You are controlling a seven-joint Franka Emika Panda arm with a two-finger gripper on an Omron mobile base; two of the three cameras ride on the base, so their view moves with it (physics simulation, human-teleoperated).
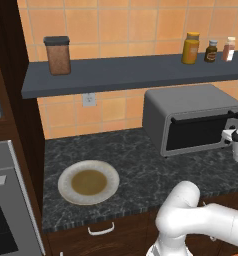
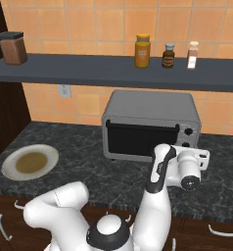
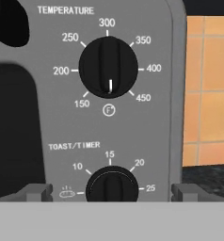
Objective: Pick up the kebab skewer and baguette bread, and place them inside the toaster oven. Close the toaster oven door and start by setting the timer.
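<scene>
Two knobs face the wide-open, empty gripper [image 3: 108, 190]: the timer knob [image 3: 112, 184] sits directly between its fingertips, the temperature knob [image 3: 108, 67] above. On the toaster oven [image 2: 150, 113], door [image 2: 140, 139] shut, advance squarely, close centered, then twist.

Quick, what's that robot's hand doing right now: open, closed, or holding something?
Hand: open and holding nothing, its two fingertips spread to either side of the toaster oven's toast/timer knob.
</scene>
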